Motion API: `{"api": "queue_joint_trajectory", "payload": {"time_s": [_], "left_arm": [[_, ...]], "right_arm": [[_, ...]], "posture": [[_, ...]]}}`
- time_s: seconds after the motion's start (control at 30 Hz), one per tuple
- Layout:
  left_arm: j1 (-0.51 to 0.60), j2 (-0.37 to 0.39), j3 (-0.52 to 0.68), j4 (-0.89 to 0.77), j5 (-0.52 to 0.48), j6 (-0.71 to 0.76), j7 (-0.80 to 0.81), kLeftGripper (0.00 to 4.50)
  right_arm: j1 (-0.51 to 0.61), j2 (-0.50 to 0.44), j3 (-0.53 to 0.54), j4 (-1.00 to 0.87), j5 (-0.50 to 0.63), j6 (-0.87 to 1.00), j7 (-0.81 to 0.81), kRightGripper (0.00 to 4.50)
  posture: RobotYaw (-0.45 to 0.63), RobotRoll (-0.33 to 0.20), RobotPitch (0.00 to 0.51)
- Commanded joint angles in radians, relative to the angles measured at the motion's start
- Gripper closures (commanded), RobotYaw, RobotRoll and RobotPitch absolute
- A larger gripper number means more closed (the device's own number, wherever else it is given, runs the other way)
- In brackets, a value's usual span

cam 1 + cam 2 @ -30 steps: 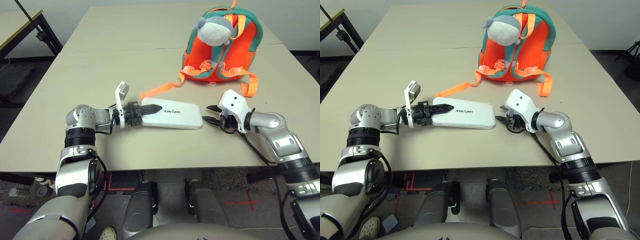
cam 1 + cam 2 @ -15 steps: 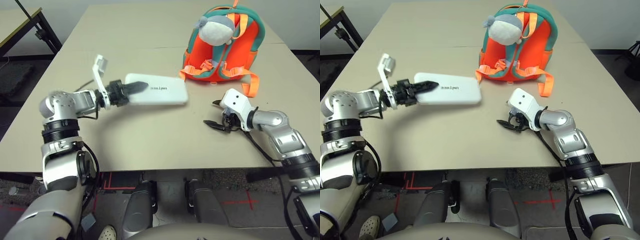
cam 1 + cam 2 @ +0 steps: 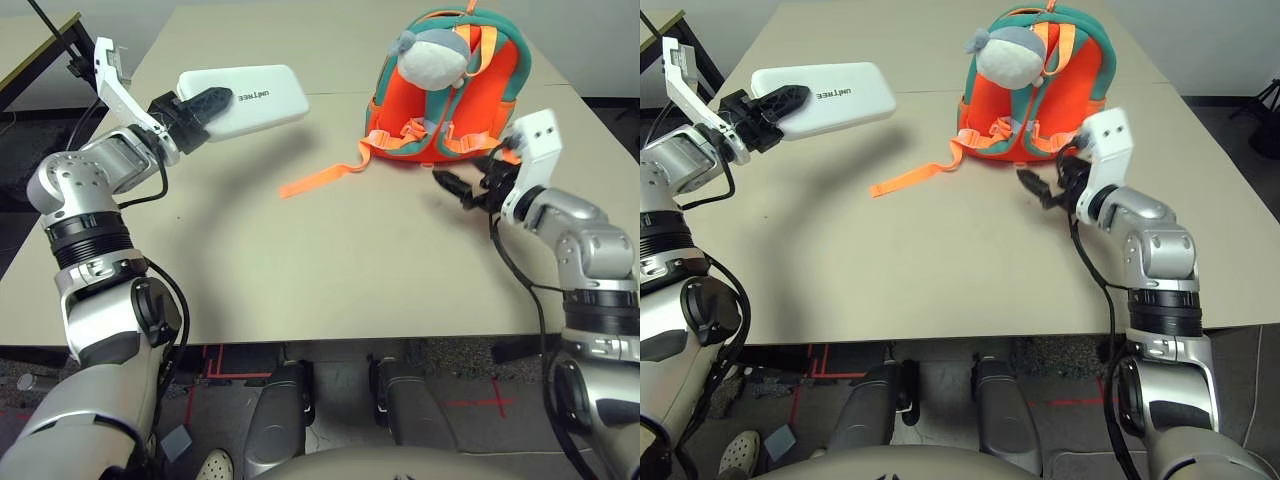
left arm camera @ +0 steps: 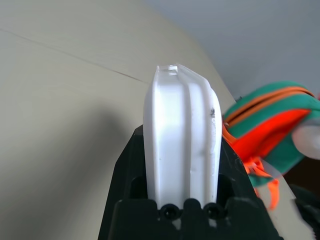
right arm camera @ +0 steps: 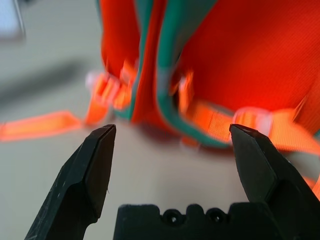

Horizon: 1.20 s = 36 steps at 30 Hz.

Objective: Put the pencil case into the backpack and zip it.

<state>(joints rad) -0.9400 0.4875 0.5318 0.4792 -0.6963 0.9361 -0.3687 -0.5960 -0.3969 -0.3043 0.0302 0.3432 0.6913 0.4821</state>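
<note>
Right gripper (image 3: pixel 478 185): at the right of the frame, jaws spread wide and holding nothing; its fingers (image 5: pixel 95 170) point at the lower part of the backpack, just beside it and not touching.
Left gripper (image 3: pixel 196 108): in the upper left of the frame, raised off the table, closed on one short end of the pencil case.
Table (image 3: pixel 300 270): beige top, bare across the near and middle part; a seam runs across it further back.
Loose strap (image 3: pixel 322 176): orange, lying flat on the table at mid-frame, running from the foot of the backpack toward the lower left; it lies between the two grippers.
Pencil case (image 3: pixel 250 97): white, flat, dark lettering on top, held in the air roughly level at upper left, free end toward the backpack but well apart from it; its shadow falls on the table below.
Backpack (image 3: pixel 490 95): orange with teal trim, upright at the upper right of the frame, strap side facing the robot.
Plush toy (image 3: pixel 430 57): grey and white, hanging over the upper front of the backpack.
Second table (image 3: pixel 30 45): at the far upper left, with a dark frame.
</note>
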Motion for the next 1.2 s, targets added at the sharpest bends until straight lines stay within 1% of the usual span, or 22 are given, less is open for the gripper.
{"api": "queue_joint_trajectory", "payload": {"time_s": [0.03, 0.17, 0.43, 0.8, 1.07, 1.13, 1.2], "left_arm": [[-0.036, -0.005, -0.009, 0.019, 0.010, -0.053, 0.005, 3.27], [-0.040, -0.023, -0.021, 0.024, 0.014, -0.072, 0.016, 3.27], [-0.036, -0.033, -0.041, 0.007, 0.010, -0.070, 0.025, 3.27], [-0.005, -0.050, -0.046, -0.051, -0.001, -0.050, 0.047, 3.27], [0.009, -0.060, -0.042, -0.082, -0.008, -0.039, 0.065, 3.27], [0.011, -0.061, -0.042, -0.086, -0.009, -0.038, 0.068, 3.27], [0.013, -0.063, -0.042, -0.088, -0.009, -0.039, 0.070, 3.27]], "right_arm": [[-0.042, 0.044, -0.044, -0.002, 0.059, -0.022, -0.052, 0.00], [-0.074, 0.063, -0.018, 0.049, 0.051, -0.057, -0.075, 0.00], [-0.158, 0.096, 0.029, 0.263, 0.011, -0.201, -0.094, 0.00], [-0.329, 0.121, 0.055, 0.667, -0.049, -0.458, -0.087, 0.00], [-0.395, 0.154, 0.071, 0.812, -0.071, -0.561, -0.081, 0.00], [-0.401, 0.154, 0.071, 0.830, -0.075, -0.577, -0.083, 0.38], [-0.403, 0.150, 0.075, 0.838, -0.083, -0.590, -0.078, 0.93]], "posture": [[-0.13, 0.000, 0.145], [-0.13, 0.000, 0.143], [-0.11, 0.000, 0.137], [-0.08, 0.000, 0.136], [-0.06, 0.000, 0.138], [-0.06, 0.000, 0.138], [-0.06, 0.000, 0.138]]}}
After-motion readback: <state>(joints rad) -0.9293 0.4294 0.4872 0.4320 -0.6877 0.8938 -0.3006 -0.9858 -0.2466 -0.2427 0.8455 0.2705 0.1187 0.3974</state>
